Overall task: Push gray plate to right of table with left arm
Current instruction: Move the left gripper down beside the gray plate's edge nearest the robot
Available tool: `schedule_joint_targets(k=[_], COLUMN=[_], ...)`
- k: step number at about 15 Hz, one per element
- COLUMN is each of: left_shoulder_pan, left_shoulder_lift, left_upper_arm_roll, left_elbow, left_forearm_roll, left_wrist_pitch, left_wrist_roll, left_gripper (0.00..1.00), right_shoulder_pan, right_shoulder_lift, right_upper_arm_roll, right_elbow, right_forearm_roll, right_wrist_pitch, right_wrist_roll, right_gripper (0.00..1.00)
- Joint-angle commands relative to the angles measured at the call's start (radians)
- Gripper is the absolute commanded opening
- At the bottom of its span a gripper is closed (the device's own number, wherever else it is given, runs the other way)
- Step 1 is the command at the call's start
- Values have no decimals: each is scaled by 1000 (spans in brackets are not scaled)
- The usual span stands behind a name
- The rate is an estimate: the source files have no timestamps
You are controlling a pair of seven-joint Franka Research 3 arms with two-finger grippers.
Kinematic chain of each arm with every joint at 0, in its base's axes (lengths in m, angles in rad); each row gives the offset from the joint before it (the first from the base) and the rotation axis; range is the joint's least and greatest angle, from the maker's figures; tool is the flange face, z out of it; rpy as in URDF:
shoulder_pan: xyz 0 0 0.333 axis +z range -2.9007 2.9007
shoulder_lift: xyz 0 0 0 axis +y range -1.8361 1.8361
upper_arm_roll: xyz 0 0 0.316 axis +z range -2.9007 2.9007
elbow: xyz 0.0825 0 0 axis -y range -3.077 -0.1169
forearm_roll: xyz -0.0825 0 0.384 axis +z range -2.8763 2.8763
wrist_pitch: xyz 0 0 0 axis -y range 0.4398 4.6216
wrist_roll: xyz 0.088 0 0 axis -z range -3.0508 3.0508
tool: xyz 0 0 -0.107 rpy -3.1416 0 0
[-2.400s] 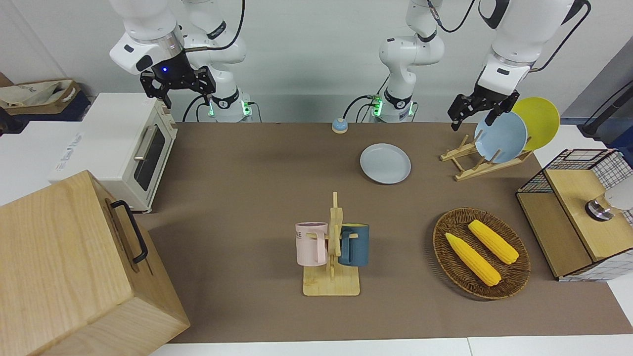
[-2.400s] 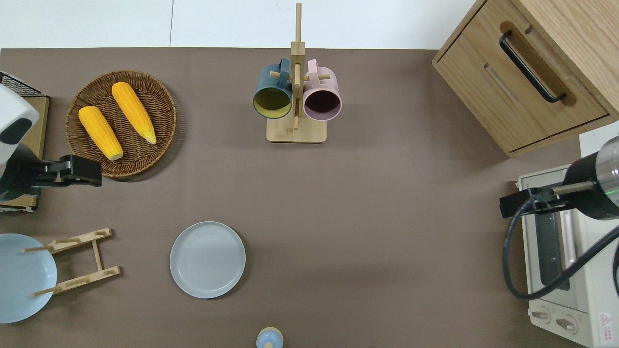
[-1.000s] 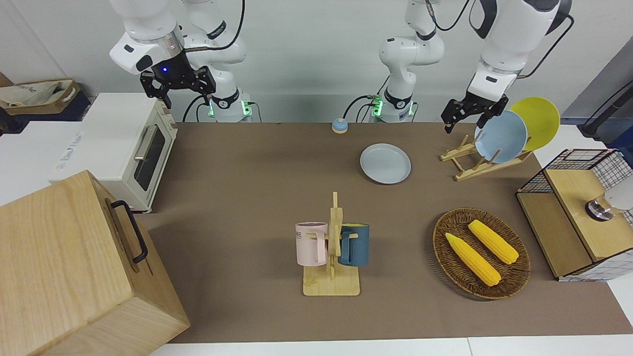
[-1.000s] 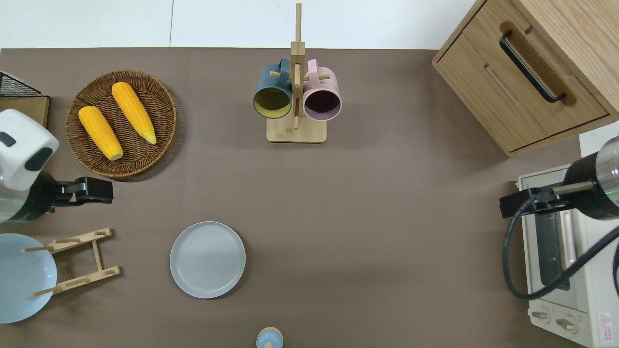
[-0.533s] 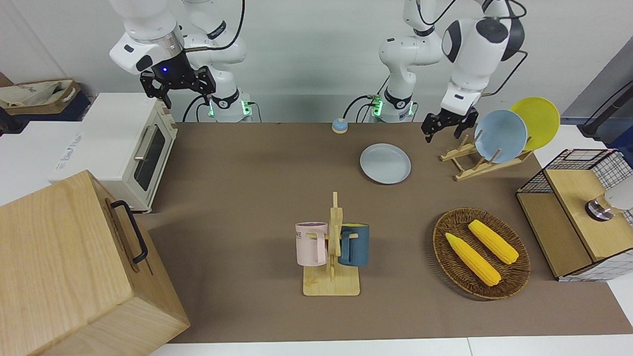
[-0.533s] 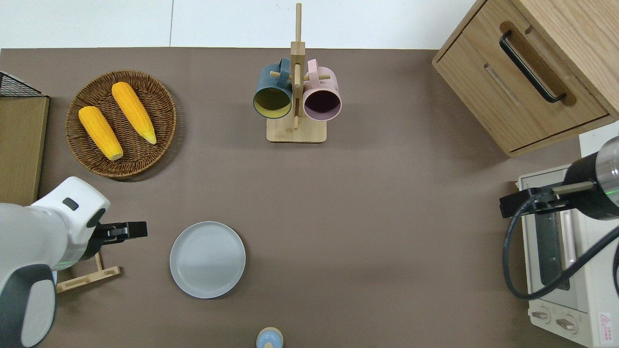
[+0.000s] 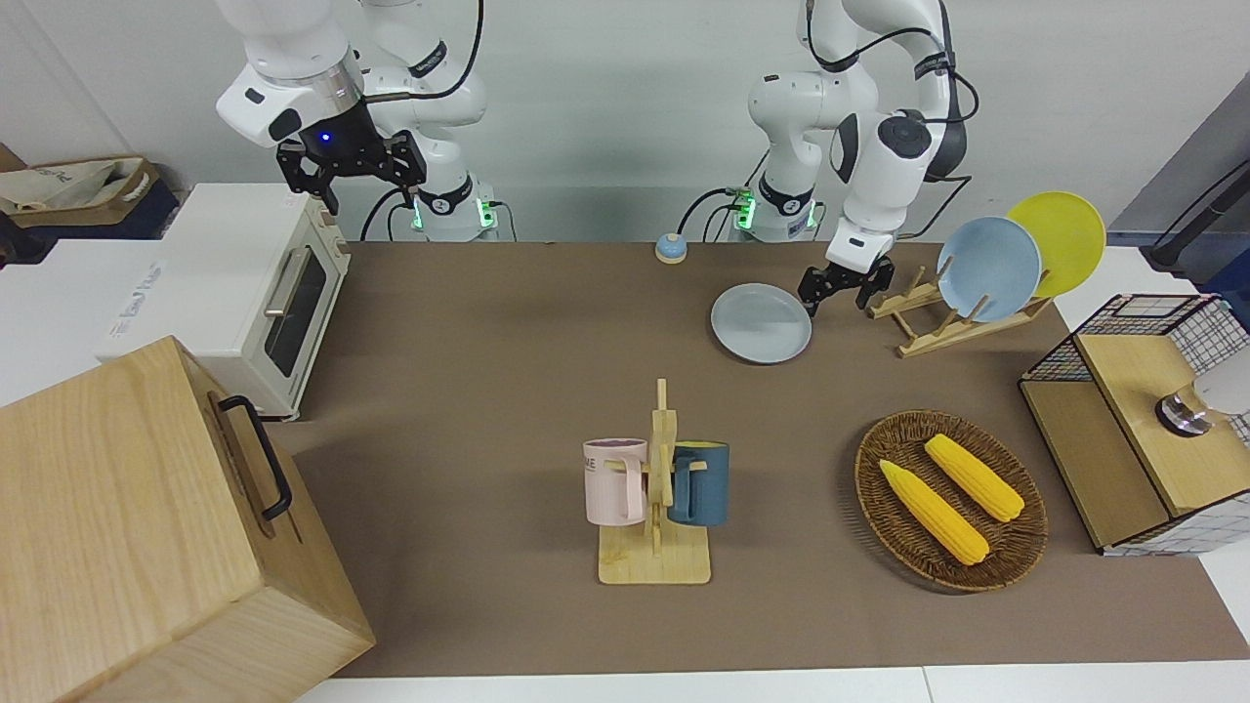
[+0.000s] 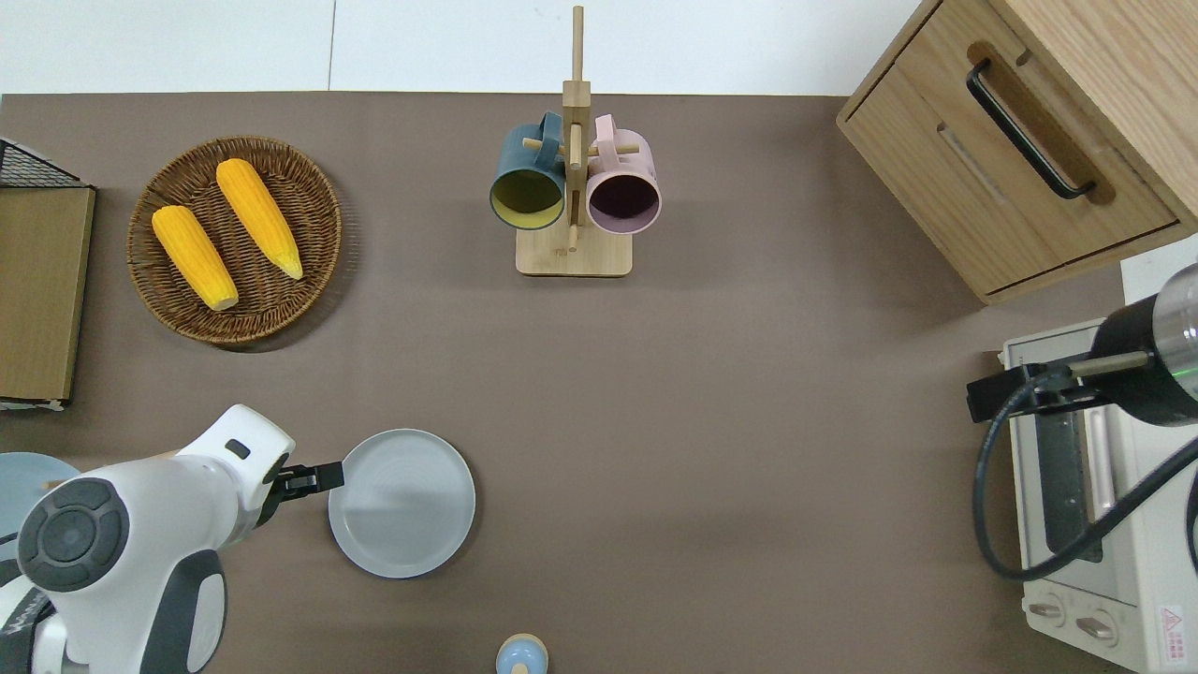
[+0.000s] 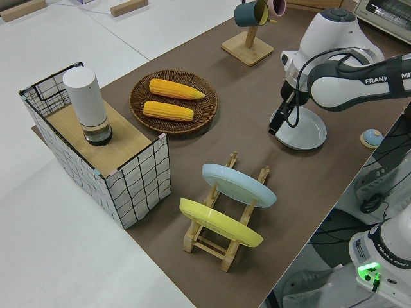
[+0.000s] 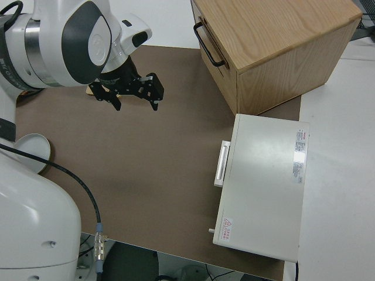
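lighting: bright, even, from overhead. shadows: soft and short, one under the wicker basket (image 8: 234,240), one beside the mug rack (image 8: 573,159). glare: none on the counter (image 8: 711,421). focus: sharp across all views. edge distortion: slight.

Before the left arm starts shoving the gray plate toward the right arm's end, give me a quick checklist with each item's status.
1. Left pincer at the gray plate's rim, on the edge toward the left arm's end: ok.
2. Pincer low enough to catch the rim: not yet.
3. Plate flat on the table: ok.
4. Push path toward the right arm's end free of objects: ok, bare tabletop up to the toaster oven.
5. Mug rack and bell off that path: ok.
6. Right arm parked: ok.
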Motion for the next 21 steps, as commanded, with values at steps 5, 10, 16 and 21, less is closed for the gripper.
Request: schedule_joint_targets(k=[5, 10, 16, 21], left_shoulder_pan=[-58, -57, -58, -57], left_shoulder_lift=[123, 158, 157, 152], left_upper_arm_roll=[9, 9, 9, 9], left_elbow=[-46, -46, -46, -46], left_forearm_roll=[-12, -12, -12, -12], left_wrist_pitch=[167, 193, 193, 191], left_wrist_roll=[-49, -49, -45, -46], left_gripper=[972, 67, 0, 0], right_shoulder_pan=[-19, -19, -19, -19], right_shoulder_lift=[-2, -2, -2, -2], right_upper_arm_roll=[16, 16, 16, 16], right_elbow=[9, 9, 9, 9], right_forearm_roll=[4, 4, 4, 4], right_wrist_pitch=[-16, -16, -16, -16], right_wrist_roll=[13, 12, 13, 12], right_gripper=[983, 983, 983, 983])
